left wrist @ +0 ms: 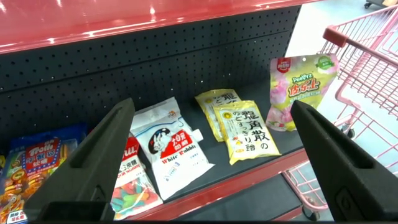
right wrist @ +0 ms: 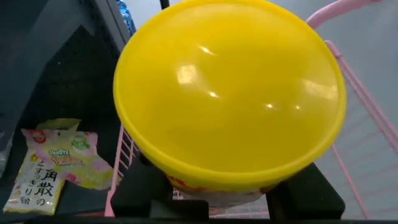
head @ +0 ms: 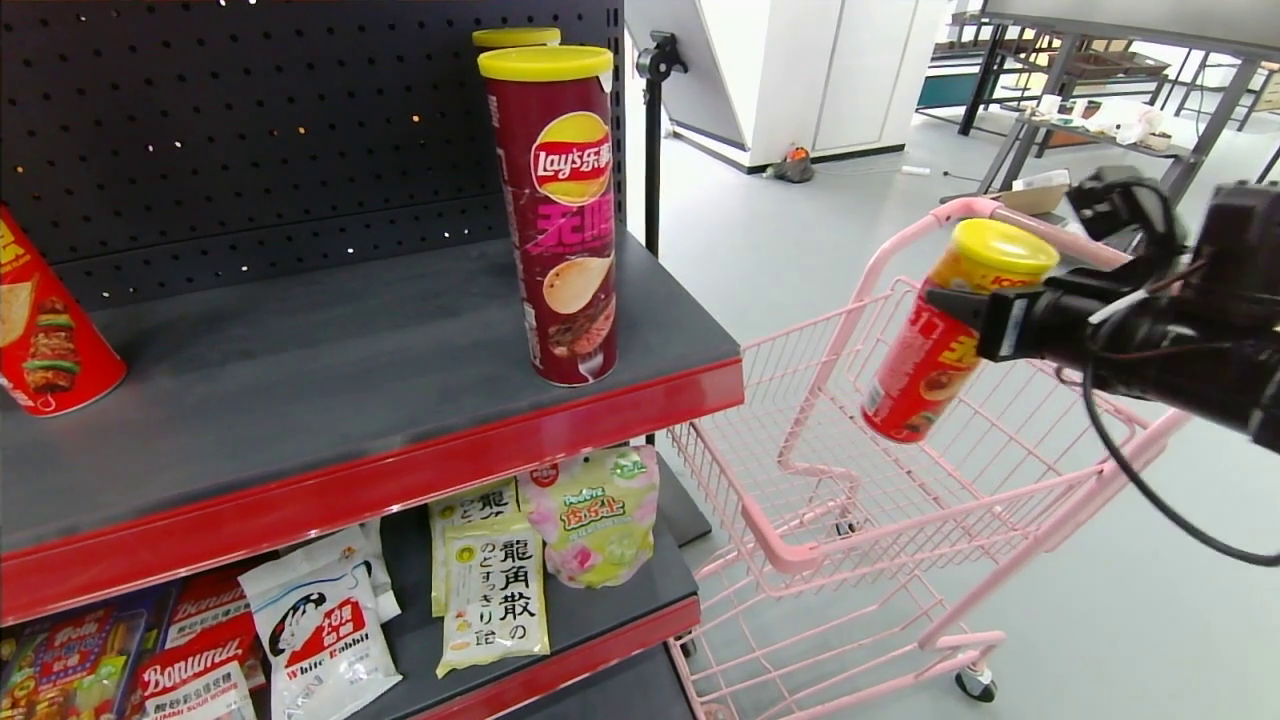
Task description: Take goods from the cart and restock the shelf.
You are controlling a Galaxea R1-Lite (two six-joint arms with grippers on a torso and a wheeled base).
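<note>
While the left gripper (left wrist: pixel 211 112) hangs spread and empty by the lower shelf (left wrist: pixel 287 144), the dark grey, red-edged upper shelf (head: pixel 400 440) carries a tall maroon yellow-lidded canister (head: pixel 562 220), upright. Rightward, the right gripper (head: pixel 965 315) pinches a red yellow-lidded chip canister (head: pixel 925 360), tilted above the pink wire cart (head: pixel 800 540) (the carry step, I judge). Next: bring it left, straighten it, set it beside the maroon one.

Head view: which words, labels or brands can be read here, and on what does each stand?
"Lay's", with Chinese characters beside it: maroon can on the upper shelf.
"White Rabbit": white bag on the lower shelf.
"龍角散": yellow-green packet, same shelf.
Red can held in the right hand: print tilted and partly covered, unreadable.
Pink pouch: lettering too blurred.
</note>
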